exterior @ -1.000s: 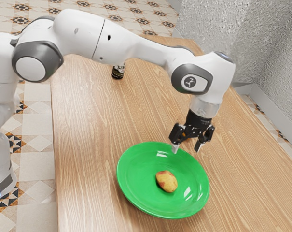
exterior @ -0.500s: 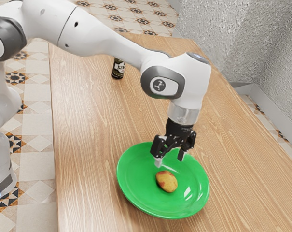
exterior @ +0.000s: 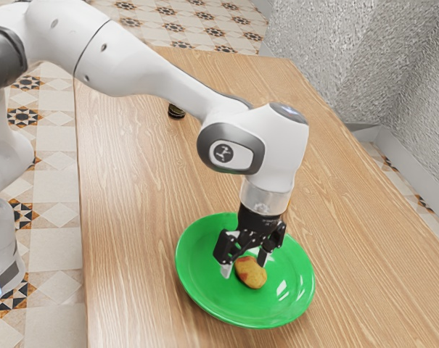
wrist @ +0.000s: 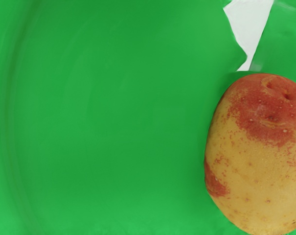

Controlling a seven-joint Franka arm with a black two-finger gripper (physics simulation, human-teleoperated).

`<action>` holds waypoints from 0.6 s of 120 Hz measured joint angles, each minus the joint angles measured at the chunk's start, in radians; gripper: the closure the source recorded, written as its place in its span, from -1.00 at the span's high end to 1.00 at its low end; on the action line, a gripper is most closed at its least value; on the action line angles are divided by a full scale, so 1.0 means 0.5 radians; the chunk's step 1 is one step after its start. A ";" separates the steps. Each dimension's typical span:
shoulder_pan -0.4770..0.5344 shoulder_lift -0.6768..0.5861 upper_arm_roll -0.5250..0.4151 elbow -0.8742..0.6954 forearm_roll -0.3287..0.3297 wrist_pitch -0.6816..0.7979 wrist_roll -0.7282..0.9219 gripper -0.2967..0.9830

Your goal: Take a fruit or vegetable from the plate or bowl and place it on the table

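On the green plate (exterior: 204,288), potato (exterior: 252,275), long axis toward the exterior view's lower right, gripper (exterior: 244,267) spread wide

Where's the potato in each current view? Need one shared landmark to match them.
Exterior view: potato below the picture's center, at the hand, inside the green plate.
Wrist view: potato beside a white glare patch, partly cut off by the picture's edge.
Shared landmark: the green plate, under the potato in both.
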 joint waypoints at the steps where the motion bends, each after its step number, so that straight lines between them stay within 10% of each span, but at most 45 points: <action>1: -0.002 0.003 0.000 0.001 0.003 0.001 0.000 0.54; 72: 0.272 0.044 -0.003 0.020 0.072 0.070 0.022 0.54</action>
